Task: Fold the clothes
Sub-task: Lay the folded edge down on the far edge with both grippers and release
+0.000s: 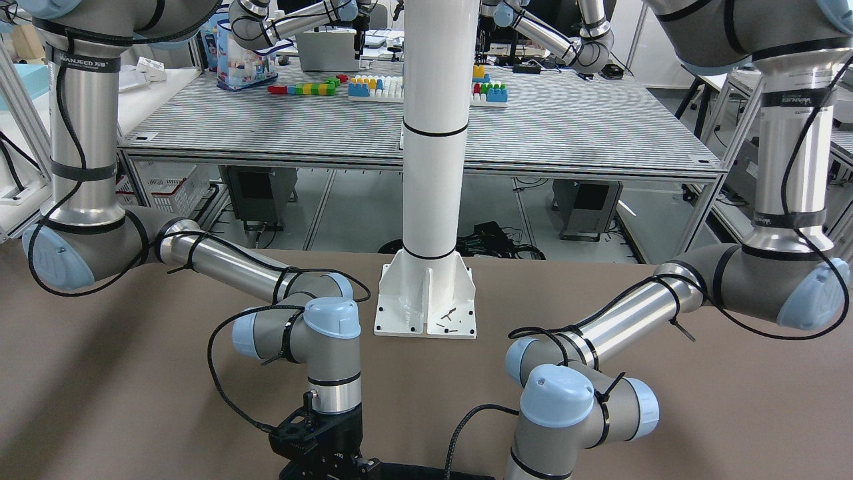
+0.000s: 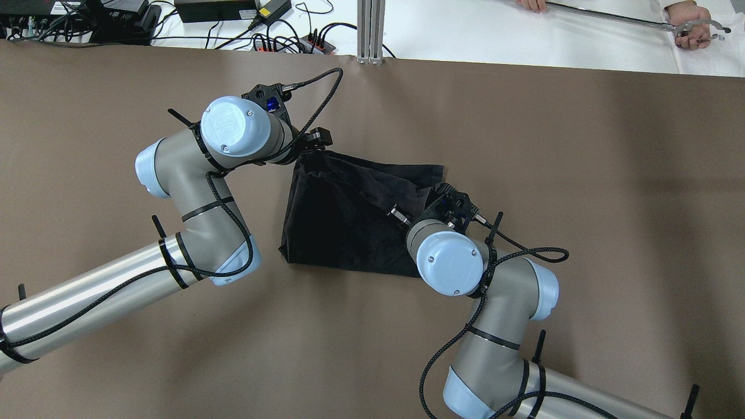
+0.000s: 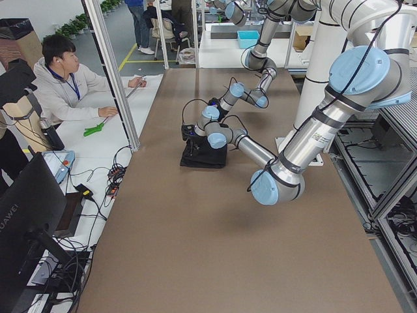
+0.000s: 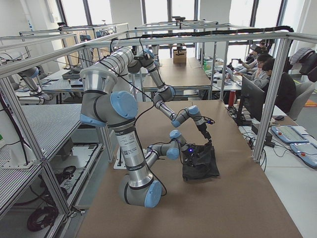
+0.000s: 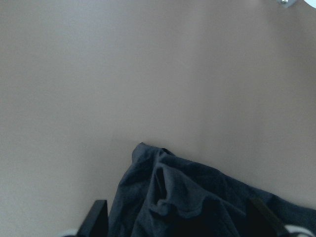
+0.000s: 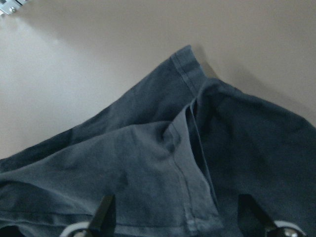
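Lying rumpled overhead, clothes (image 2: 343, 215), barely a sliver in front view

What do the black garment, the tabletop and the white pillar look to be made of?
Garment: soft cloth, probably cotton, matte and faded charcoal; it creases and shows a stitched hem. Tabletop: smooth matte brown sheet, maybe laminate or a mat; no grain shows. Pillar: likely painted metal, glossy white, with a bolted base plate.
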Controlling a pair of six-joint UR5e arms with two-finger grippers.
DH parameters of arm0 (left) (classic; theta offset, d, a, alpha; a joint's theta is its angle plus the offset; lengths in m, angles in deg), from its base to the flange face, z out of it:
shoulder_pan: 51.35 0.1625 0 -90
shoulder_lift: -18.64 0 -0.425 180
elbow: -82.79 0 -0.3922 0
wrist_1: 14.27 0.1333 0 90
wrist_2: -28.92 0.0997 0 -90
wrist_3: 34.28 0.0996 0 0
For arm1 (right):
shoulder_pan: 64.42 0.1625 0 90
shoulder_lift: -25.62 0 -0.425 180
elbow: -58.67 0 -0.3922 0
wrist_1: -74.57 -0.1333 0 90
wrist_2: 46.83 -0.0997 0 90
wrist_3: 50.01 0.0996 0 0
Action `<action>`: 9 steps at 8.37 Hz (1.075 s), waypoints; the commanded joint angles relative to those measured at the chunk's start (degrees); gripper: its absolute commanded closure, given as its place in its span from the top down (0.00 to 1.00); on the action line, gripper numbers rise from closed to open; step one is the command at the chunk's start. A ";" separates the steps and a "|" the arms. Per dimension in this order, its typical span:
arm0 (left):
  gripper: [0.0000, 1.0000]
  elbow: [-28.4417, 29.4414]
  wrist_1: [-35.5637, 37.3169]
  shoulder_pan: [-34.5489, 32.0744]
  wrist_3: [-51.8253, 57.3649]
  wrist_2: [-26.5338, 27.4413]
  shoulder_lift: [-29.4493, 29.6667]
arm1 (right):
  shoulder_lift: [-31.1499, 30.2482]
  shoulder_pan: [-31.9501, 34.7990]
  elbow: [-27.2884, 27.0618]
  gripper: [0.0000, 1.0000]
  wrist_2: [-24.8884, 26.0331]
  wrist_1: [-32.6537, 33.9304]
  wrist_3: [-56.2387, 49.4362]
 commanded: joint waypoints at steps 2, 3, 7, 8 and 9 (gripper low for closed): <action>1.00 -0.02 -0.01 0.06 0.00 0.22 -0.63 | -0.09 0.16 0.08 0.00 1.28 -1.34 5.66; 1.00 -0.02 -0.01 0.06 0.00 0.30 -0.63 | -0.09 1.39 0.17 0.00 1.28 -2.31 5.58; 1.00 -0.62 -0.01 0.06 -0.08 0.30 -1.33 | 1.04 6.84 4.00 0.00 1.37 -2.15 4.79; 1.00 -2.54 -0.01 0.06 -0.08 0.30 -3.07 | 4.53 8.07 9.69 0.00 1.54 -2.23 4.70; 1.00 -4.65 0.08 0.06 -0.08 0.22 -4.92 | 7.79 8.78 15.58 0.00 2.67 -3.89 3.83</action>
